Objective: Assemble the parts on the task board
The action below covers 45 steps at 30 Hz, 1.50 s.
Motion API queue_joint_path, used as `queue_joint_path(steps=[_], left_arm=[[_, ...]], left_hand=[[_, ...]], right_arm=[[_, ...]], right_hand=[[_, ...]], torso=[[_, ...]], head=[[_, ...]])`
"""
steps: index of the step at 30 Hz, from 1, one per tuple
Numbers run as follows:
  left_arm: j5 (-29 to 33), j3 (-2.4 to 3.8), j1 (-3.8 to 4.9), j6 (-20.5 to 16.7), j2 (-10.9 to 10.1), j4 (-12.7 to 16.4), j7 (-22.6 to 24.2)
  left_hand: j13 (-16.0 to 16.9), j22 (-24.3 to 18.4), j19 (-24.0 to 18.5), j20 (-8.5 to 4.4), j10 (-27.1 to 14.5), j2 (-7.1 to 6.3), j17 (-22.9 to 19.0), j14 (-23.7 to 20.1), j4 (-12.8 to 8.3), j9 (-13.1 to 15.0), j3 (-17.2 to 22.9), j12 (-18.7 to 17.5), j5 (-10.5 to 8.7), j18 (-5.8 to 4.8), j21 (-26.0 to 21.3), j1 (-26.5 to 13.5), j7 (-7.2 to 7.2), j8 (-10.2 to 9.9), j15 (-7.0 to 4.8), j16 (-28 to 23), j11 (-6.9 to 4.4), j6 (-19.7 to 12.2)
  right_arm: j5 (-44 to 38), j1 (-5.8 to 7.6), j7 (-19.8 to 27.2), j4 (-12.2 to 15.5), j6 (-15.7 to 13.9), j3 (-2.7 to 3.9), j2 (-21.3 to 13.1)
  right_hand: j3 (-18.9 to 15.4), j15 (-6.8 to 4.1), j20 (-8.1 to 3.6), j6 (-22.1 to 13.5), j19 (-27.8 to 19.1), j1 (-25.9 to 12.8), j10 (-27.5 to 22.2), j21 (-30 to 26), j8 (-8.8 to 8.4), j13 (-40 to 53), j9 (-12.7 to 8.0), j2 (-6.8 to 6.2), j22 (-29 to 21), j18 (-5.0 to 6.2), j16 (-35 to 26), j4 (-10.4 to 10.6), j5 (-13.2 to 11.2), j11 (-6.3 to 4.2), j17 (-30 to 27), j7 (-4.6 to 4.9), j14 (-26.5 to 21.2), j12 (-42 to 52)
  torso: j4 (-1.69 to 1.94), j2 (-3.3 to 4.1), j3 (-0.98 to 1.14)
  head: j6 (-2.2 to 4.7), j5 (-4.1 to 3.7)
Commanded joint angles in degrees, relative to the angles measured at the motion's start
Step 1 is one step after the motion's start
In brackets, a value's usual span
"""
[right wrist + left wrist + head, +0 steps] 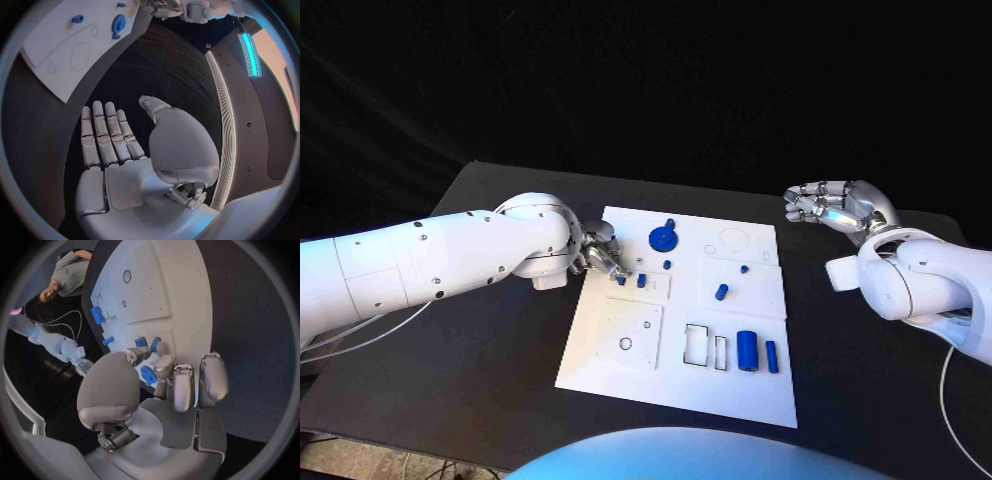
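Note:
The white task board (pixel 678 375) lies mid-table. My left hand (pixel 599 250) hovers low over its left edge, fingers curled in. In the left wrist view nothing sits pinched between the thumb and a finger of that hand (pixel 169 385). Just beyond the fingertips two small blue parts (pixel 632 281) stand in the board. A blue disc (pixel 664 238) lies farther back, a blue peg (pixel 721 292) mid-board, and two blue cylinders (pixel 759 353) near the front right. My right hand (pixel 834 208) is raised off the board's right side, its fingers (pixel 103 135) straight and holding nothing.
The board has rectangular cut-outs (pixel 704 345) beside the cylinders and a raised square plate (pixel 632 333) with a round hole on its left half. Black table (pixel 473 370) surrounds the board on all sides.

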Motion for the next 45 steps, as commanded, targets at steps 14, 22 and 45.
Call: queue_joint_path(steps=[14, 22, 45], left_arm=[[0.39, 0.02, -0.01, 0.58, 0.09, -0.30, 0.07], [0.82, 0.12, -0.02, -0.79, -0.03, -0.14, 0.20], [5.80, 1.40, 0.88, -21.33, 1.29, 0.39, 19.89]], left_hand=[[0.30, 0.01, 0.19, -0.27, 0.04, 0.48, 11.51, 4.94, 0.00, 0.08, -4.26, 0.41, 0.02, -0.92, -0.21, -2.05, 0.48, -0.78, -0.34, 0.29, -0.14, 0.31], [0.07, -0.12, 0.13, -0.28, -0.09, 1.30, 11.20, 4.86, 0.08, 0.24, -7.38, 0.24, 0.02, -0.89, -0.32, -3.72, 0.53, -1.09, -0.34, 0.16, -0.09, 0.41], [-27.27, -34.83, -23.68, 6.21, -27.11, 1.21, -28.84, -15.09, -0.20, -7.66, -11.30, -23.64, 0.34, 5.15, -26.30, 10.24, 9.62, -11.13, 7.17, -24.97, 8.49, -15.16]], right_arm=[[-0.31, -0.03, 0.65, 0.01, 0.90, 0.01, 0.01], [-0.31, -0.05, 0.69, 0.03, 0.92, 0.01, -0.01], [-0.25, -0.17, 0.63, -0.04, 1.04, 0.01, 0.14]], right_hand=[[-0.02, 0.06, 0.03, -0.27, -0.37, -0.10, -0.40, -0.13, 0.23, -0.02, 0.09, 0.47, -0.06, -0.01, 0.37, 0.22, 0.20, 0.20, -0.10, 4.35, -0.48, 0.19], [-0.06, 0.07, 0.03, -0.27, -0.39, -0.18, -0.40, -0.14, 0.24, -0.02, 0.09, 0.47, -0.07, -0.02, 0.37, 0.28, 0.19, 0.20, -0.12, 4.35, -0.50, 0.20], [-0.16, 0.08, 0.03, -0.26, -0.45, -0.37, -0.41, -0.15, 0.26, -0.02, 0.09, 0.54, -0.10, -0.03, 0.41, 0.49, 0.21, 0.21, -0.19, 4.35, -0.54, 0.26]], torso=[[-0.01, 0.02, -0.01], [-0.08, 0.08, -0.08], [-0.01, 0.05, -0.04]], head=[[-0.06, -0.08], [0.09, -0.19], [0.97, -1.22]])
